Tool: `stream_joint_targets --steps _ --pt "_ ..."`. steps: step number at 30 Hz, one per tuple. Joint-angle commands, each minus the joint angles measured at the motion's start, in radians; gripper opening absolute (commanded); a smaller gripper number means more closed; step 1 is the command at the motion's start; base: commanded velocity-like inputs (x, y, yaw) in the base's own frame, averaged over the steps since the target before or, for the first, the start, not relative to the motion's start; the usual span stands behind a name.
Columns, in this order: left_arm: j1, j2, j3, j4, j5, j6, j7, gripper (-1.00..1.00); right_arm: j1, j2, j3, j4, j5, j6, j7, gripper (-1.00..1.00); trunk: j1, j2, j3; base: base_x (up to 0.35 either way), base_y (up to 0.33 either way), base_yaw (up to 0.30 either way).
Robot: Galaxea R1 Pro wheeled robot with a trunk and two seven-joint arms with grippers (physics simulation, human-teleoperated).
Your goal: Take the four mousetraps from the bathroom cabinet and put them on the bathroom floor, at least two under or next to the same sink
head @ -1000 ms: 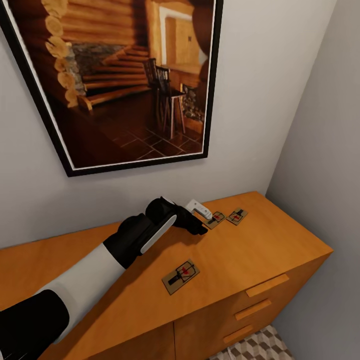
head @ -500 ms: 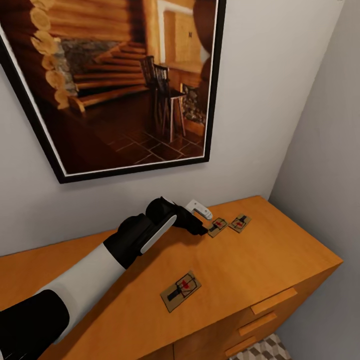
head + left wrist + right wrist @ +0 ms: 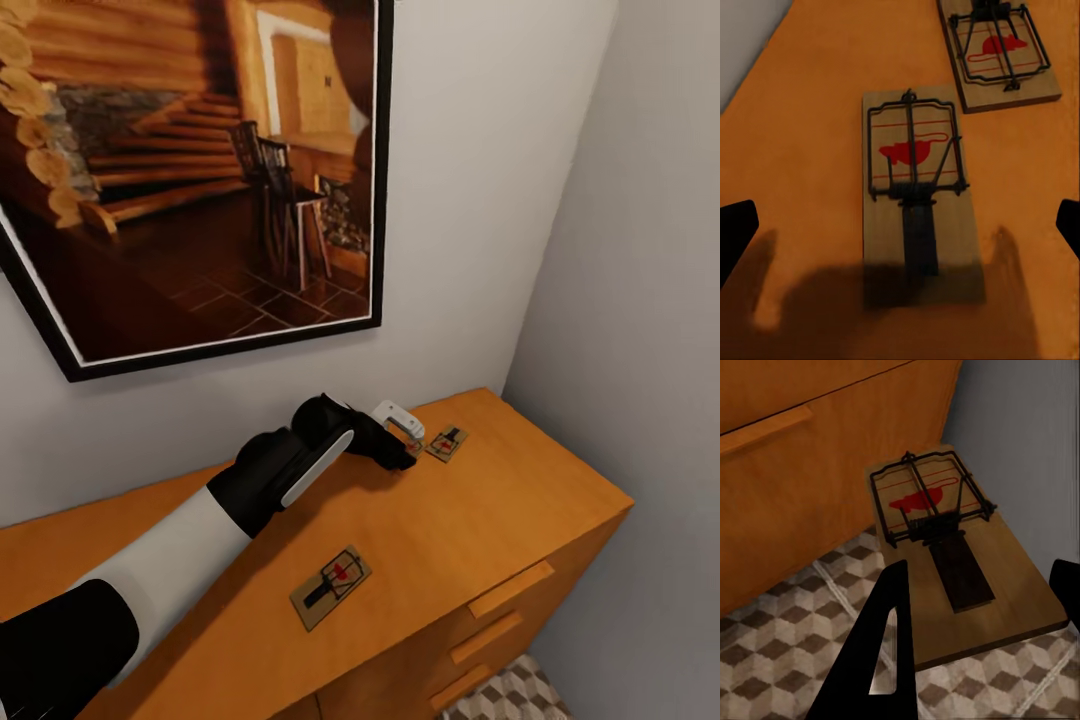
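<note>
Left arm reached across the top of the cabinet (image 3: 480,520); left gripper (image 3: 412,440) hung over a mousetrap (image 3: 916,196) lying flat on the wood, fingers spread wide to either side of the board, not touching it. A second mousetrap (image 3: 446,442) lay just beyond, near the back wall. A third mousetrap (image 3: 331,587) sat well apart, nearer the front edge above the drawer handles.

Right gripper (image 3: 979,607) was low beside the cabinet front, over the bathroom floor (image 3: 780,622). A fourth mousetrap (image 3: 960,559) lay between its fingers; grip could not be judged. Framed picture (image 3: 190,170) hung on the wall above.
</note>
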Motion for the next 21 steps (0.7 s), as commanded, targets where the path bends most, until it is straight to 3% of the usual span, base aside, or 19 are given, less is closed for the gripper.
stream_joint_targets --steps 1,21 --pt "-0.001 0.0 0.0 -0.001 -0.01 0.003 -0.01 1.0 -0.001 0.0 0.006 0.0 -0.002 -0.002 -0.007 -1.0 0.0 0.0 0.0 0.0 0.0 -0.147" --pt "-0.001 0.002 0.0 0.021 -0.01 0.003 -0.01 1.0 -0.001 0.0 0.006 0.0 -0.002 -0.002 -0.007 -1.0 0.0 0.0 0.002 0.0 0.0 -0.019"
